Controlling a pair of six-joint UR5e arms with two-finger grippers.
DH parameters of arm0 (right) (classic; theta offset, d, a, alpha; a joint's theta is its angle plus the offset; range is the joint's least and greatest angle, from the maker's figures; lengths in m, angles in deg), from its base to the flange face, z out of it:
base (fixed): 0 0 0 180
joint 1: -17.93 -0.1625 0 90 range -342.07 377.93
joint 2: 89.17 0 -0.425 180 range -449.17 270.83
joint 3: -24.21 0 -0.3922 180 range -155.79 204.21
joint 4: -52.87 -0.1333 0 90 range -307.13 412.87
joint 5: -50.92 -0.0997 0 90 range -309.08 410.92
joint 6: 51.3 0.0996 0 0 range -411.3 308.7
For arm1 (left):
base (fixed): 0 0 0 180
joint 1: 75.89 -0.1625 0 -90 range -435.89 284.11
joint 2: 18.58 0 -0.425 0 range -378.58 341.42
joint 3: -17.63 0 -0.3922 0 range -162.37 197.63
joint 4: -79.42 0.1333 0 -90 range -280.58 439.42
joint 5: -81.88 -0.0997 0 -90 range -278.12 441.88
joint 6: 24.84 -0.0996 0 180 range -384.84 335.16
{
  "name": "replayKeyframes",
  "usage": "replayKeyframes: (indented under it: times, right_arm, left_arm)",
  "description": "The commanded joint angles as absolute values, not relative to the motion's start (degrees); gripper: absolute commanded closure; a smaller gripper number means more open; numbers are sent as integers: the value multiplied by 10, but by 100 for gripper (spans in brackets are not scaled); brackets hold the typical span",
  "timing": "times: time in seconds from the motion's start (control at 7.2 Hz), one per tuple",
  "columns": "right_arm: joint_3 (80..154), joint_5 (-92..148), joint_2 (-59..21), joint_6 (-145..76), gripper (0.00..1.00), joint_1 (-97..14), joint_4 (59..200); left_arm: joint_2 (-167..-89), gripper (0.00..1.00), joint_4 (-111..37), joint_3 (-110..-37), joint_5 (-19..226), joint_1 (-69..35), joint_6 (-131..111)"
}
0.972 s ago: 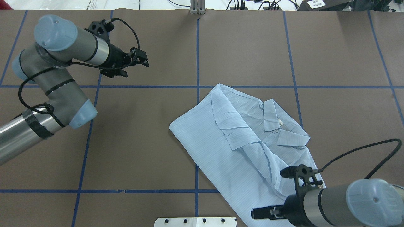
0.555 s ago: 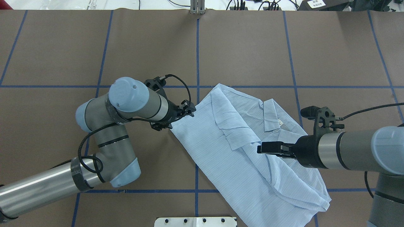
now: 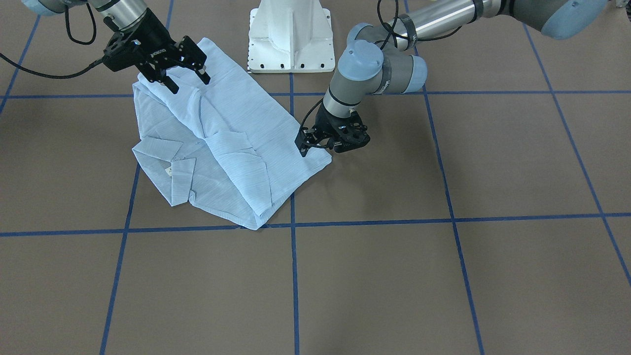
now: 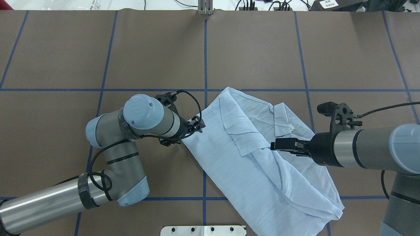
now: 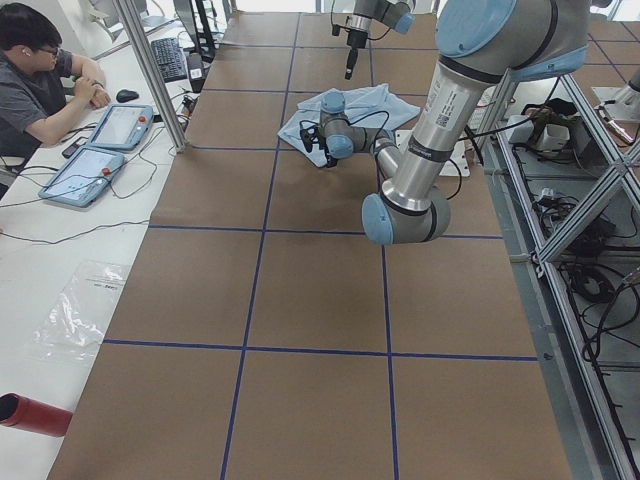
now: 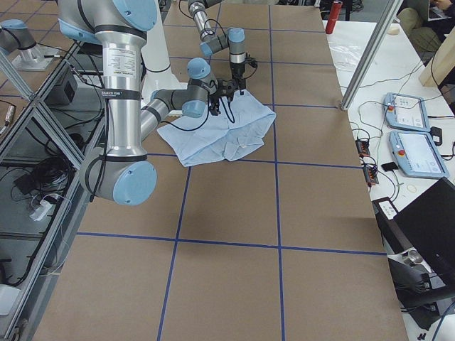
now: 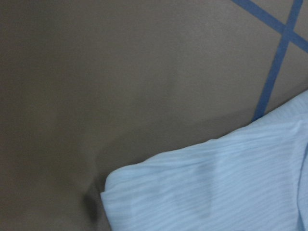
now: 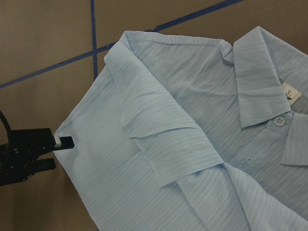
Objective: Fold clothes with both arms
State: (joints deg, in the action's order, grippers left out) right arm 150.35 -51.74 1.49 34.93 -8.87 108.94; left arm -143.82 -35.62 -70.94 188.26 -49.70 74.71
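**Shirt on bench, left claw at its corner, right claw open above it**

Clock directions are from the overhead view, with 12 pointing away from the robot.

- The light-blue shirt lies partly folded on the brown bench, just to the 4 o'clock side of centre. Its long axis runs roughly 11 to 5 o'clock.
- The collar is on the shirt's 2 o'clock side, with the white tag and a button showing beside it.
- One sleeve is folded across the front, cuff end near the middle of the shirt.
- The left claw is low at the shirt's 9 o'clock corner, right at the cloth edge.
  - Its fingers sit wide apart.
  - In the right wrist view one tip touches the corner.
  - I can't tell whether any cloth is between them.
  - The left wrist view shows only that corner and the bench.
- The right claw comes in from 3 o'clock and points down, hanging above the shirt and clear of it.
  - Its fingers are spread wide and hold nothing.
  - In the overhead view its tip lines up just at 3 o'clock of the folded cuff.
- Blue tape lines grid the bench.
- The white pedestal base sits at the bench's 6 o'clock edge.
- An operator sits at the side desk.
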Motion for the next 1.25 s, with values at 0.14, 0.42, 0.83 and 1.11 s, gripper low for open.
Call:
replayKeyframes:
  times: [0.14,0.42,0.83,1.11]
  right_arm:
    - [1497,-517,13,349,0,-90,1089]
    - [1497,-518,13,349,0,-91,1089]
    - [1494,-520,13,348,0,-98,1089]
    - [1492,-524,13,348,0,-113,1089]
  left_arm:
    - [-1438,36,-348,-709,1881,-497,746]
    - [-1440,87,-348,-711,1882,-497,745]
    - [-1436,100,-337,-746,1887,-488,743]
    - [-1437,100,-301,-750,1886,-448,738]
